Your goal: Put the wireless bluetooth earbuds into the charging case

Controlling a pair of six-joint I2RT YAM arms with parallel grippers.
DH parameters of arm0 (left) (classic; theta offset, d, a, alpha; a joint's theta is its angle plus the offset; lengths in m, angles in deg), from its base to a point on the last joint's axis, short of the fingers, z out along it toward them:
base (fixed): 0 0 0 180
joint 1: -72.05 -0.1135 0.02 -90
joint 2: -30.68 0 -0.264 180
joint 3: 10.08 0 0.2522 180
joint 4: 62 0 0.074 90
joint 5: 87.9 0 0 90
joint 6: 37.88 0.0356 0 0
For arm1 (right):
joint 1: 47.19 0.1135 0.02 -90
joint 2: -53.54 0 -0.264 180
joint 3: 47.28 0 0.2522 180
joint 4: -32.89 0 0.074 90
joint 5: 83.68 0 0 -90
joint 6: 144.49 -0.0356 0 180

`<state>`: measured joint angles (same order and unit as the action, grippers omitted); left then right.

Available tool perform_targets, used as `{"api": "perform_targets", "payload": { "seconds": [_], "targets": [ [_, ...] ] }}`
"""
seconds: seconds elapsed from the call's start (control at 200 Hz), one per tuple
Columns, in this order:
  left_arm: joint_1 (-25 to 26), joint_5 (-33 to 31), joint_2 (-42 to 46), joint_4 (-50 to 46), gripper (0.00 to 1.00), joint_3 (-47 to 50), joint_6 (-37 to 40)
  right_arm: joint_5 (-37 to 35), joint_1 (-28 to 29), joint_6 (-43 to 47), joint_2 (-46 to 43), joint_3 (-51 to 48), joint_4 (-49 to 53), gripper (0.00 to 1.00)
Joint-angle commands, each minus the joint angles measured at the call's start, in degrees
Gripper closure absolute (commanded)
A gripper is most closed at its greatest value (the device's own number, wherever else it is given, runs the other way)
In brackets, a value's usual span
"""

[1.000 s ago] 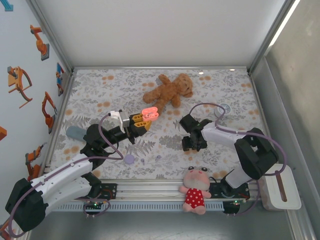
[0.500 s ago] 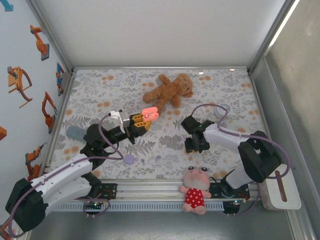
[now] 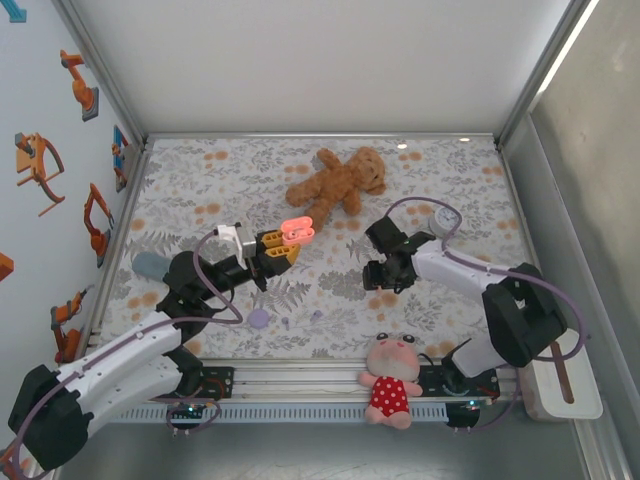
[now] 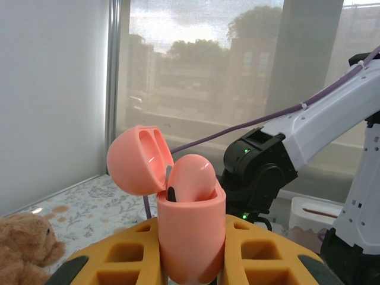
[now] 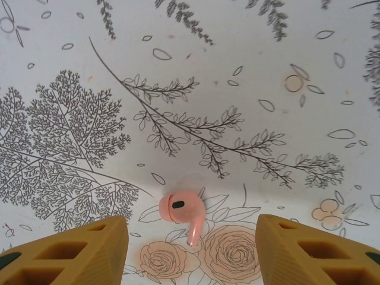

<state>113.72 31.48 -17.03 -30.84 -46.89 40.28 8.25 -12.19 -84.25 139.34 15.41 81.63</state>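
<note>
1. We see the left gripper clamped on a pink rounded plastic charging case, which it holds upright with the lid hinged open.
2. One glossy pink earbud sits in the case's well.
3. A second pink stemmed earbud lies on the white floral-print table cover.
4. The right gripper hovers over this second earbud, its yellow fingers apart on either side and not touching it.
</note>
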Motion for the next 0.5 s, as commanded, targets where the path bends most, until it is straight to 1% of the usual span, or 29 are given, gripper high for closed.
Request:
{"api": "perform_targets", "payload": {
  "seconds": [0.0, 0.496],
  "targets": [
    [0.49, -0.66, 1.82, -0.35, 0.86, 0.62, 1.44, 0.86, -0.04, 1.22, 2.01, 1.65, -0.64, 0.44],
    [0.43, -1.22, 2.47, -1.34, 0.86, 0.87, 1.73, 0.35, -0.09, 2.02, 5.87, 2.24, -0.97, 0.56]
  ]
}}
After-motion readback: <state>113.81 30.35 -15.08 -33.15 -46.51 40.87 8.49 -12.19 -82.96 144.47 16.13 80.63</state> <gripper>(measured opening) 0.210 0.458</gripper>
